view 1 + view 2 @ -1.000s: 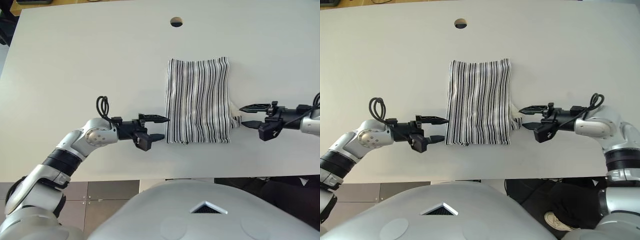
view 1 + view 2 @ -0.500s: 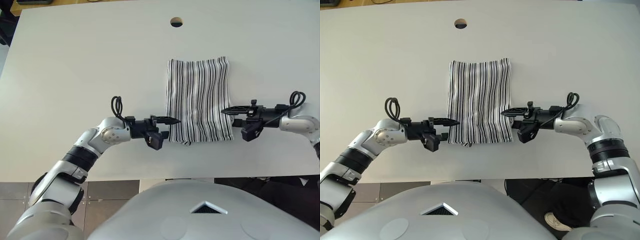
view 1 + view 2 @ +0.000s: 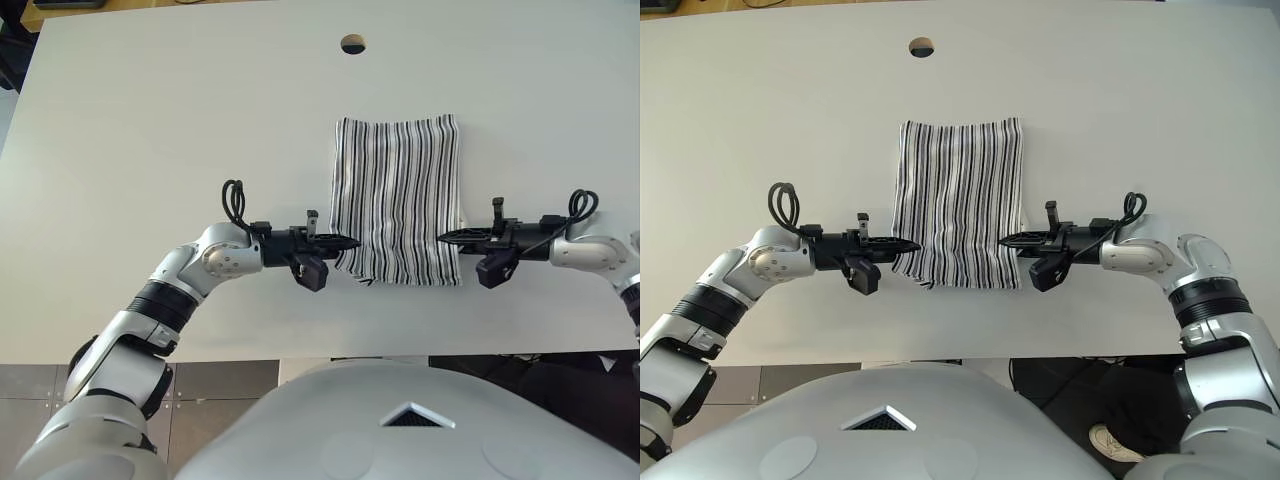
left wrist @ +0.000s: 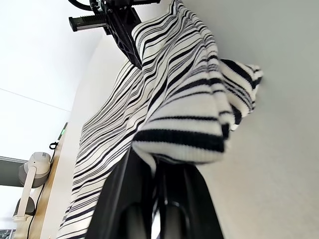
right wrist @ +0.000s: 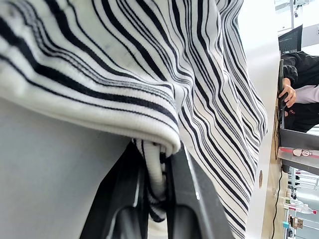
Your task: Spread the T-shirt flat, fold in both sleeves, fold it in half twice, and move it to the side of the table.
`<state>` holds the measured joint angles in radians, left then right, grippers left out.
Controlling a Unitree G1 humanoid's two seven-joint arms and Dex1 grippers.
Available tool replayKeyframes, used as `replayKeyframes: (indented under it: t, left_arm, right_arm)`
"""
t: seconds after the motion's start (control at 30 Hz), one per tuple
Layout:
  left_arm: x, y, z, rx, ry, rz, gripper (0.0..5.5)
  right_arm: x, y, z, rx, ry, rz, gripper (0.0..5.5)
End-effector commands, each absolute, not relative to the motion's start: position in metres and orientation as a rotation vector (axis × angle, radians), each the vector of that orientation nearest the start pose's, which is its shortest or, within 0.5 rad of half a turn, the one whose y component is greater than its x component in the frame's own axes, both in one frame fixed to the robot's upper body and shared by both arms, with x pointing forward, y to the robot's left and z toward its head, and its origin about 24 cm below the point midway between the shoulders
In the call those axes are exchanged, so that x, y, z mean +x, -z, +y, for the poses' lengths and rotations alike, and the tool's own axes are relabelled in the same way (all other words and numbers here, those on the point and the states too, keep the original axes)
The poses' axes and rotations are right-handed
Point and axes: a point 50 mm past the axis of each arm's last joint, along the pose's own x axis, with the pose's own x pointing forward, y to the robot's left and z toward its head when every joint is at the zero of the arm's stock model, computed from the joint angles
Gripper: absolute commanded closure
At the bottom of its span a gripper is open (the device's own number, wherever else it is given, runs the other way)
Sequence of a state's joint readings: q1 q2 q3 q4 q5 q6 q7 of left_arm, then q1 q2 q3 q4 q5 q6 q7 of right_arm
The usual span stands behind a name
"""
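- Left gripper (image 3: 350, 242) and right gripper (image 3: 446, 238) have both come inward since a second ago. Back then they stood just off the T-shirt (image 3: 398, 190) with fingers spread; now each meets one of its near corners with fingers drawn together.
- Since then the near left corner of the T-shirt has also lifted and puckered, and the near hem sits a little farther from the front edge of the table (image 3: 150, 130).
- Nearest, a bare strip of white table runs between the front edge and the two arms, which come in level from either side.
- The left gripper is clamped on the near left corner. In the left wrist view a bunch of striped cloth is pinched between its dark fingers (image 4: 130, 199) and bulges out above them.
- The right gripper is likewise closed tight on the near right corner, where the rolled hem is caught between its fingers (image 5: 124, 199).
- Between the grippers the near hem runs slightly uneven — raised at the left corner, flatter toward the right.
- Beyond them the T-shirt lies as a folded upright rectangle with black and white stripes running near to far, right of the table's middle, its far edge flat on the surface.
- Farthest, a small round hole (image 3: 352, 44) sits in the table near its back edge, well apart from the T-shirt.
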<state>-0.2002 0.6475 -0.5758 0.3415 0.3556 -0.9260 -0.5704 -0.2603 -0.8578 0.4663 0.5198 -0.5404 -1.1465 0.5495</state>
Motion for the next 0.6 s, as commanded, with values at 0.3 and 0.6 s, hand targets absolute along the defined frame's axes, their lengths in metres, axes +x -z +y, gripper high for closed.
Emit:
replayKeyframes:
  t: [0.3, 0.6]
  left_arm:
    - [0.176, -0.043, 0.152, 0.555, 1.706, 0.082, 5.40]
    - [0.159, -0.070, 0.148, 0.290, 1.788, 0.232, 5.40]
  right_arm:
    - [0.188, -0.043, -0.216, -0.821, -1.553, 0.054, 5.27]
    - [0.174, -0.076, -0.216, -0.560, -1.669, 0.227, 5.27]
